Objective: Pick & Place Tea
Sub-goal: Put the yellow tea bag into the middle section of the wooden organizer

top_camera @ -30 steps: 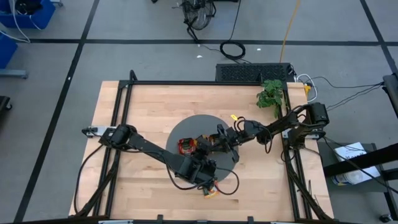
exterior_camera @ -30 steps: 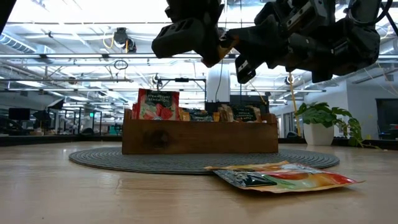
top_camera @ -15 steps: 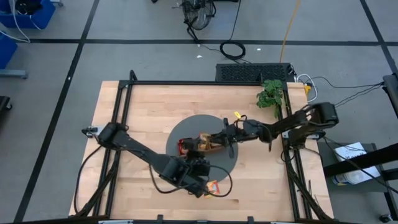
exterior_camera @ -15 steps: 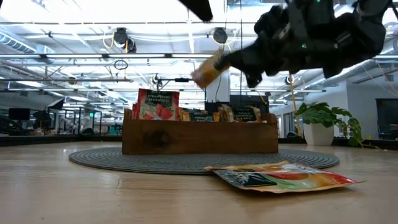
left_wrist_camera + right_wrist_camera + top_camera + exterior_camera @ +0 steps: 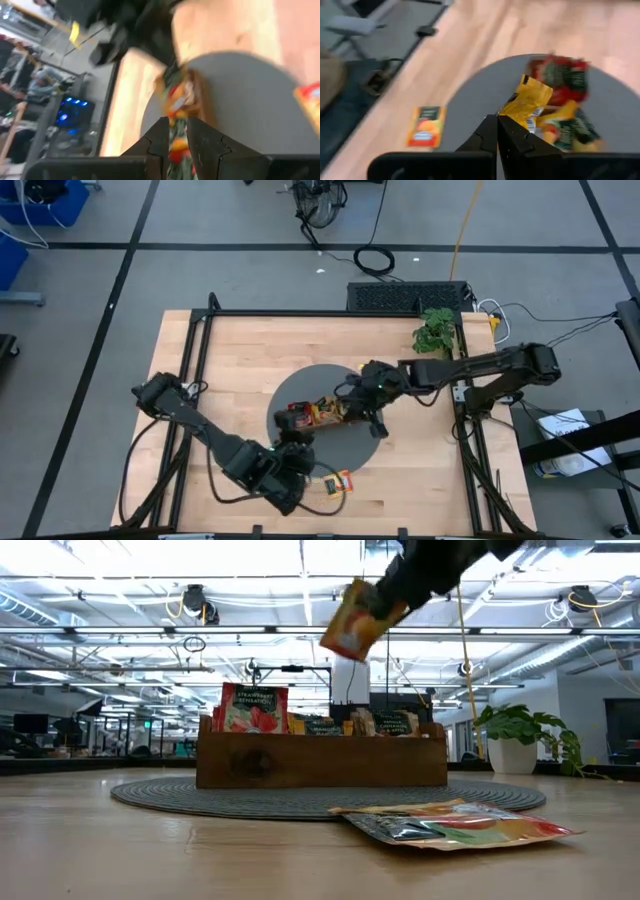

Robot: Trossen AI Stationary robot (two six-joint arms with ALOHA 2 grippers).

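Though blurred, right gripper [image 5: 498, 131] pinches a yellow tea packet [image 5: 526, 104].

- Wide bare table [image 5: 230, 350] on the far and left sides; open passage there
- Wooden tray [image 5: 320, 760] mid-mat [image 5: 355, 445], crammed with upright packets; little entry from above
- Right gripper [image 5: 497, 131] hanging over the tray, pinched on a yellow packet [image 5: 527, 102]; blocks that approach
- Loose packet [image 5: 455, 823] flat beside the mat's near edge; left gripper [image 5: 175, 132] just beside it

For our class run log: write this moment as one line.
right gripper: shut on yellow tea packet, above wooden tray | left gripper: empty | orange packet: on table
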